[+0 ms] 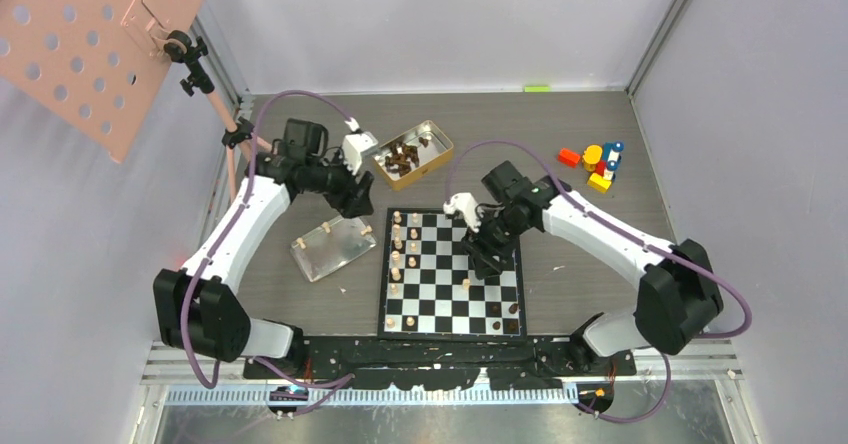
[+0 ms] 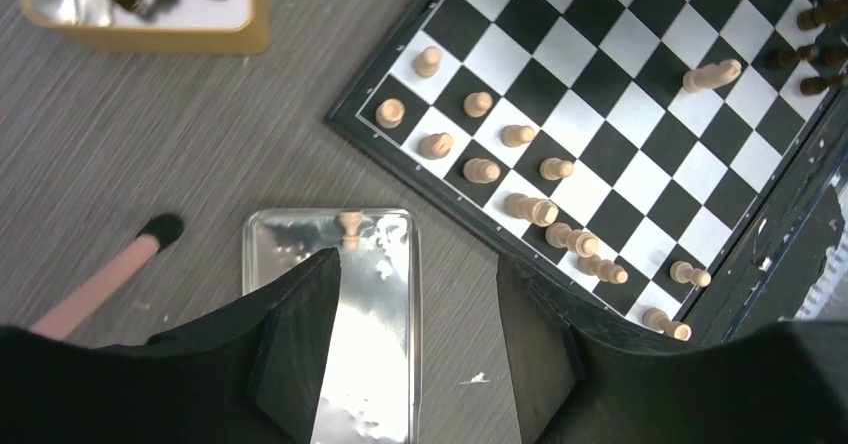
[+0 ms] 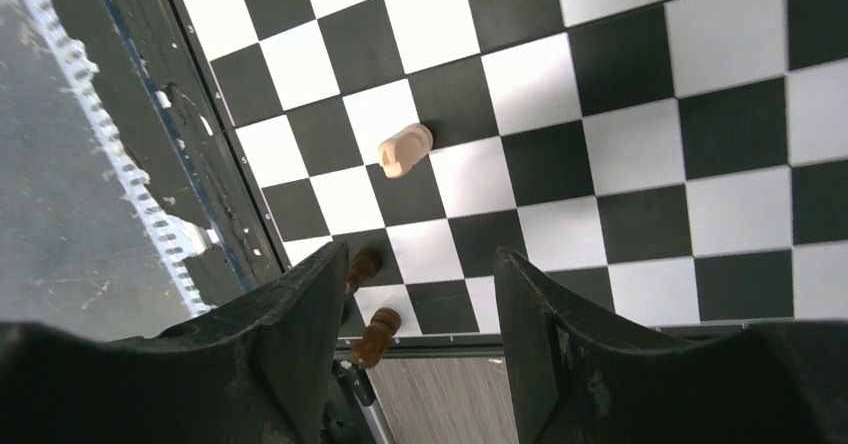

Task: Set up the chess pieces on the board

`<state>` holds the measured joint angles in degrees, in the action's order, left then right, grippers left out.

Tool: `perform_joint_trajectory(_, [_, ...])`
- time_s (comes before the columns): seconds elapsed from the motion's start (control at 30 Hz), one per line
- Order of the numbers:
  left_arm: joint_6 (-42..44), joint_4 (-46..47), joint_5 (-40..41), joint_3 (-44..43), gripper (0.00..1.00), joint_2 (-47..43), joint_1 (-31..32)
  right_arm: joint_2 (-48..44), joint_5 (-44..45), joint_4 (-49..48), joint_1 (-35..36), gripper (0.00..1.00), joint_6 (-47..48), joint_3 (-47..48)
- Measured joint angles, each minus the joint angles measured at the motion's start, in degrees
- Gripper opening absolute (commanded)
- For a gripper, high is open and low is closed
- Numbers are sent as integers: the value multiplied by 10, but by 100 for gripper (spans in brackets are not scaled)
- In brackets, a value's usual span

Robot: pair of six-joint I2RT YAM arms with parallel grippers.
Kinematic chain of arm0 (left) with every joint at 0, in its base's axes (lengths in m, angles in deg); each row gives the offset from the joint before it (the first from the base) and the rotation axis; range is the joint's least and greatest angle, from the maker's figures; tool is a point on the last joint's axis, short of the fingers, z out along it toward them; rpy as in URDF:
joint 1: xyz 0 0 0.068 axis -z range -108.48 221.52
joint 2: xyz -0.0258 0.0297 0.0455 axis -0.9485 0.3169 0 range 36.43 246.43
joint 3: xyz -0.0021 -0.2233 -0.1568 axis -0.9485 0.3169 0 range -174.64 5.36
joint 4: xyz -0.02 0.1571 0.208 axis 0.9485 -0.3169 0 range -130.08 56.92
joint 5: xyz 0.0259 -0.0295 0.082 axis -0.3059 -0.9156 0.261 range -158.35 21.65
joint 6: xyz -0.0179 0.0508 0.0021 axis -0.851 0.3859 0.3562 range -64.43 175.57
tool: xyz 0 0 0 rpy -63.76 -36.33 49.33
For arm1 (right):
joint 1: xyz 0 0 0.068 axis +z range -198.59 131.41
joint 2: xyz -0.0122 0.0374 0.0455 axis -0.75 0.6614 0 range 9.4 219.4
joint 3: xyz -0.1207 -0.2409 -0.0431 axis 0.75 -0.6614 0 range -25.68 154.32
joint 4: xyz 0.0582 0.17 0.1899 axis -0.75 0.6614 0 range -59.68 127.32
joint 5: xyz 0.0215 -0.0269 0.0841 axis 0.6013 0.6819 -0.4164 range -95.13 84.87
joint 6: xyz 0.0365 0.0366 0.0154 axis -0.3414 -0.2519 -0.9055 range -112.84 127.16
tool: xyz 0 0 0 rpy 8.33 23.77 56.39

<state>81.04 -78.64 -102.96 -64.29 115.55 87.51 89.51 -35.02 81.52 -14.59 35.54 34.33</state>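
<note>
Table (image 1: 600,264) on my feed is grey-brown wood-grain stuff. Sitting straight on it: the board (image 1: 445,286) in the middle by the near edge, a shiny rectangular tray (image 1: 340,252) just left of it, and a gold tin (image 2: 150,40) off the board's far-left corner. A little heap of toy blocks (image 1: 598,164) sits well apart at the far right. There's a tiny white fleck (image 2: 478,376) beside the tray too.

Bright, even overhead light, soft shadows.
Glare washes the tray (image 2: 375,364) under my left gripper (image 2: 418,264); the tin (image 2: 150,26) at that view's top edge looks blurred, and my right wrist camera renders the board's (image 3: 630,149) white squares nearly blown out.
</note>
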Motion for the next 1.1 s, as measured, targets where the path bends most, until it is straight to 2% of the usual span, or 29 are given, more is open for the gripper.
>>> perform_joint_trajectory(0.23, [-34,-4,3,0,63,-26,-65,59,50,-23,70,61,5,0])
perform_joint_trajectory(0.63, [-45,-5,1,0,64,-26,-83,97,89,-45,124,50,13,0])
perform_joint_trajectory(0.7, [-45,-5,1,0,64,-26,-85,101,91,-45,128,46,14,0])
perform_joint_trajectory(0.8, [-45,-6,1,0,64,-26,-87,107,95,-48,133,35,16,0])
perform_joint_trajectory(0.97, [-44,-6,1,0,64,-28,-87,123,100,-49,139,28,17,3])
perform_joint_trajectory(1.1, [-43,-6,1,0,64,-33,-88,128,103,-40,142,16,17,13])
